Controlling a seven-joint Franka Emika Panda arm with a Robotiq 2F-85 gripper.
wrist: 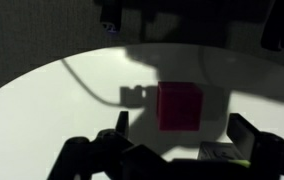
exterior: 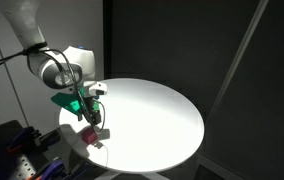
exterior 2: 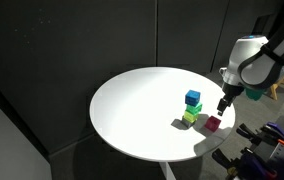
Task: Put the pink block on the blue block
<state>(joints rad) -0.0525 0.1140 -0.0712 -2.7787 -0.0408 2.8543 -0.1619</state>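
Pincer (exterior 2: 223, 106): wide open, empty, poised over pink block (exterior 2: 213, 123), seemingly to straddle it for pickup.
Blue block (exterior 2: 193, 97): near, on green cube (exterior 2: 192, 113), top bare to receive it.

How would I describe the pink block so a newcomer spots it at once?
On the round white table, go to the side by the robot arm, where cubes sit bunched together. The pink block lies apart from them, nearer the table's edge, below the open jaws of the gripper. It alone is magenta; the bunch holds the blue block, a green cube and a yellow-green cube.
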